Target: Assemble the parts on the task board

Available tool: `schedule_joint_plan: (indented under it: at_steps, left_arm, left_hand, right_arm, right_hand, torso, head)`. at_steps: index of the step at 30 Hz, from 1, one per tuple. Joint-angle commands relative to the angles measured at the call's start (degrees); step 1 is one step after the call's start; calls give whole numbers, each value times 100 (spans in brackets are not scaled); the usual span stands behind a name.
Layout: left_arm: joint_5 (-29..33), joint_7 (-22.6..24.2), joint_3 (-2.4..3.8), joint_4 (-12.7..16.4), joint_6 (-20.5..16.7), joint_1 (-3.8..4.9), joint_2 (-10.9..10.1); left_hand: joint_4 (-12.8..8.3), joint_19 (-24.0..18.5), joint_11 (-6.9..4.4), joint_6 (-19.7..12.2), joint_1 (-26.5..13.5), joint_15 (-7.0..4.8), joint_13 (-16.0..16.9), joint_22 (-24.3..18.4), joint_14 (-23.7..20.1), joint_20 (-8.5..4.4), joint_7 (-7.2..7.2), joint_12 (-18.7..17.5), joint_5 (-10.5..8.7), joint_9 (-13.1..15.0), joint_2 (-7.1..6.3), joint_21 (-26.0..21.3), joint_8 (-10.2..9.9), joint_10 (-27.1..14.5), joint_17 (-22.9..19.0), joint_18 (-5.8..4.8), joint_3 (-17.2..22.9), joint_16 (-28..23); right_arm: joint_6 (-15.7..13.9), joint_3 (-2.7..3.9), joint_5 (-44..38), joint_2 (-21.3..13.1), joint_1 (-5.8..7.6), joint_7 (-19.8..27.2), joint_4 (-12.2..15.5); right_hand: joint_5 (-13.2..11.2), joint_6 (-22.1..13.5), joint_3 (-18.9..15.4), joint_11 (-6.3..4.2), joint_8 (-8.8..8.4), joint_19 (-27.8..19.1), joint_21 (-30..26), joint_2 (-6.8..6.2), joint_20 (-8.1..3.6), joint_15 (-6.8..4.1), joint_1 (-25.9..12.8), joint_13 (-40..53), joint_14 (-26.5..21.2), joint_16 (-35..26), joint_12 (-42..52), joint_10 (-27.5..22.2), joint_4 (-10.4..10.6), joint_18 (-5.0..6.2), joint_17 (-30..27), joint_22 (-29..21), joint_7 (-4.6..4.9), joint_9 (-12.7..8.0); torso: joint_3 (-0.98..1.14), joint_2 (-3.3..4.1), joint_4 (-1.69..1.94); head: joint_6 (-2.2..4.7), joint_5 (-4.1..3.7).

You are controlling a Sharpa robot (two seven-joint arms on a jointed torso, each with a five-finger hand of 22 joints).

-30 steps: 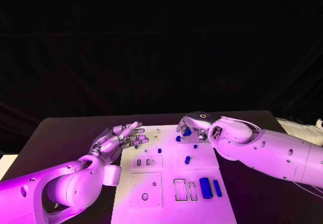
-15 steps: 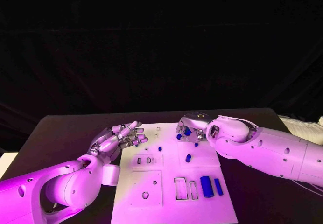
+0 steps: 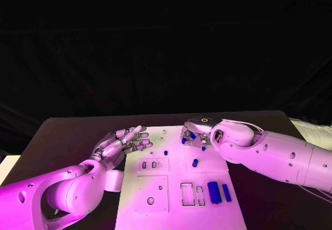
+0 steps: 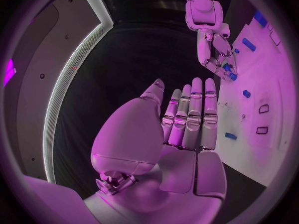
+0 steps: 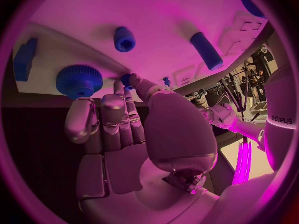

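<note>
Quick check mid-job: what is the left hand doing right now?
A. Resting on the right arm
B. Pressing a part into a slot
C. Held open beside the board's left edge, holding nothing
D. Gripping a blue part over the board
C: in the head view the left hand sits at the left edge of the task board with fingers extended, and the left wrist view shows its palm empty.

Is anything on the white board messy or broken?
Nothing looks broken or spilled. The blue parts lie tidy on the task board. The right hand is at the board's far edge by more blue pieces; the left hand hovers open beside it.
</note>
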Motion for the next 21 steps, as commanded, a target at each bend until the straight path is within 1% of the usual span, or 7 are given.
schedule_joint_plan:
  at_steps: [1,5,8,11,13,18,21]
  left_arm:
    - [8,0,5,25,105,8,-2]
    - [8,-2,5,25,107,8,-3]
    - [8,-8,5,21,107,8,1]
    - [8,-15,5,15,107,8,6]
    - [8,-18,5,11,107,8,7]
    - [9,-29,5,2,103,9,4]
    - [9,-32,5,-2,101,9,2]
  left_hand:
    - [-32,28,46,12,-3,42,0,-5,-17,21,44,-15,25,-9,-3,-26,-37,7,6,69,-7,-38]
    - [-32,28,46,12,-3,42,0,-5,-17,21,44,-15,25,-9,-3,-26,-37,7,6,69,-7,-38]
    - [-32,28,46,12,-3,42,0,-5,-17,21,44,-15,25,-9,-3,-26,-37,7,6,69,-7,-38]
    - [-32,28,48,11,-8,44,1,-10,-19,24,46,-25,26,-9,5,-35,-45,6,10,69,-6,-47]
    - [-33,27,49,11,-9,45,1,-11,-20,24,47,-28,26,-9,5,-37,-47,6,10,69,-7,-49]
    - [-36,26,52,6,-12,48,1,-16,-23,26,50,-37,25,-9,6,-44,-55,2,12,69,-9,-58]
    - [-36,26,52,6,-12,48,1,-16,-23,26,50,-37,25,-9,6,-44,-55,2,12,69,-9,-58]
  right_arm:
    - [204,-2,-92,22,-2,-30,-23]
    - [234,-2,-92,29,-2,-34,-29]
    - [167,-2,-92,28,-2,-11,-22]
    - [-42,-1,-92,17,-2,18,6]
    - [-196,5,-87,5,-2,-1,48]
    - [-517,48,-76,-32,-2,-117,197]
    - [-645,72,-75,-18,10,-197,211]
  right_hand:
    - [2,50,35,22,-7,47,45,5,20,9,29,-4,141,57,-22,41,23,-44,50,45,-5,12]
    - [11,125,94,1,15,90,119,36,17,-6,55,3,150,175,-8,119,58,-61,167,162,-22,27]
    - [-9,249,158,-36,59,195,242,96,0,-35,107,19,179,344,20,257,75,-98,348,374,-53,59]
    - [-71,399,227,-87,115,347,405,185,-32,-74,156,40,223,583,53,441,100,-151,618,663,-96,108]
    - [-133,456,244,-110,133,386,455,222,-50,-92,141,50,223,641,59,537,143,-165,663,743,-116,138]
    - [-157,494,259,-130,141,414,497,239,-68,-105,129,57,214,692,51,616,183,-176,702,807,-127,169]
    - [-165,498,255,-133,136,416,507,230,-74,-108,105,56,207,707,36,638,215,-177,706,818,-128,184]
  torso:
    - [3,19,4]
    - [10,32,9]
    - [10,34,11]
    - [13,34,14]
    - [16,39,14]
    - [13,48,18]
    - [12,47,22]
  head:
    - [-20,-6]
    - [-24,-11]
    - [-30,-13]
    - [-33,-12]
    - [-28,-4]
    - [-2,-7]
    - [13,-13]
